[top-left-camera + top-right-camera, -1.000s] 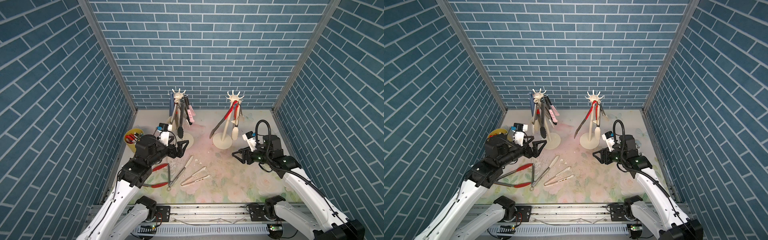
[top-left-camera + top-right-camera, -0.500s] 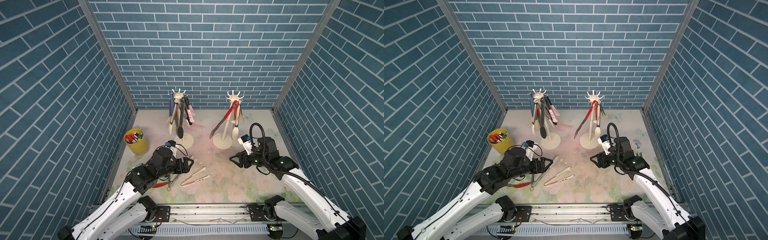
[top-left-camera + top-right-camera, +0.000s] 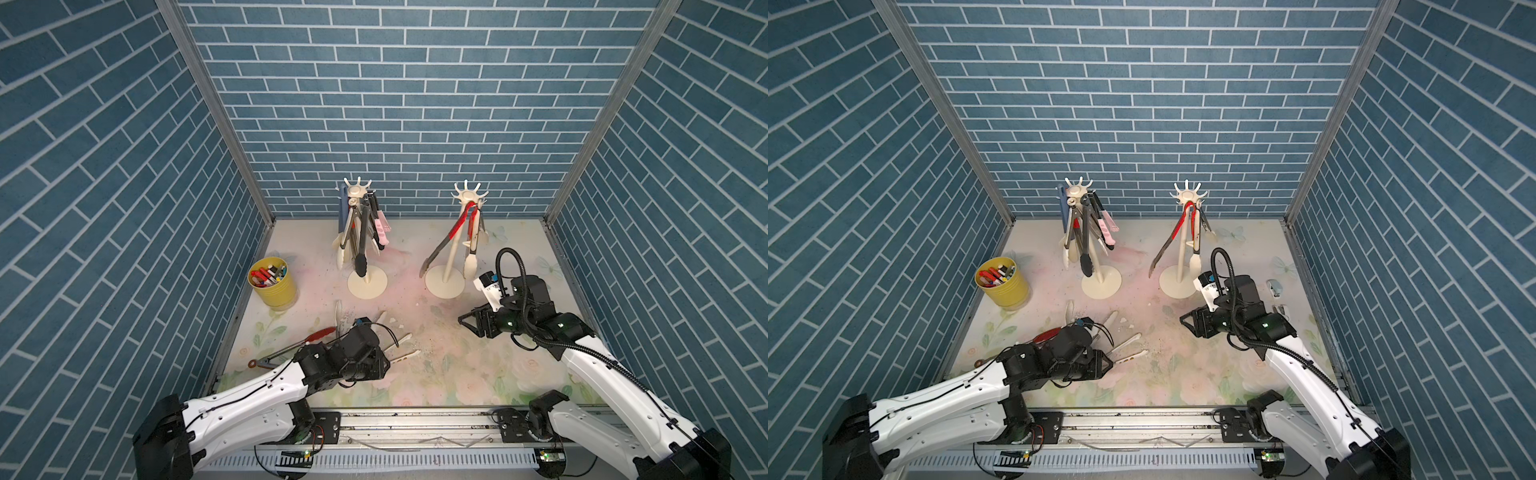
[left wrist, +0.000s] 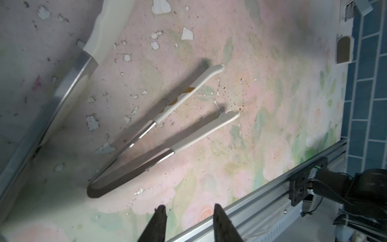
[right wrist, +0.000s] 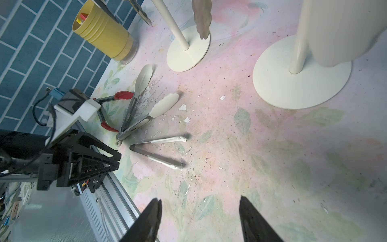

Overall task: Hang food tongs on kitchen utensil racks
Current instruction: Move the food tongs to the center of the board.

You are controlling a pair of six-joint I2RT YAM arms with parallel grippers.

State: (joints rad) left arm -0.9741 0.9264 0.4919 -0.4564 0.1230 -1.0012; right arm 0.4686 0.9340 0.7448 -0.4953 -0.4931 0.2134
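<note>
Some tongs [image 3: 360, 266] hang on cream racks [image 3: 367, 286]; three tongs [image 5: 165, 104] lie flat.

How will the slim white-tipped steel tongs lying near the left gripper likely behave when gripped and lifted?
The slim tongs lie splayed in a V, so squeezing both arms would likely spring them together. Thin polished steel suggests light but slippery. Held at the bend, the long arms may swing.

The right claw [image 5: 200, 201] hangs over the floral worktop [image 5: 272, 157], tips apart, nothing between them. Slim white-tipped steel tongs [image 5: 144, 154] lie just beside the left claw [image 5: 117, 161], near cream-tipped tongs [image 5: 165, 104] and red-tipped tongs [image 5: 123, 95]. Beyond stand the nearer rack base [image 5: 301, 83], the farther rack base [image 5: 188, 54] and a yellow cup [image 5: 104, 35].
</note>
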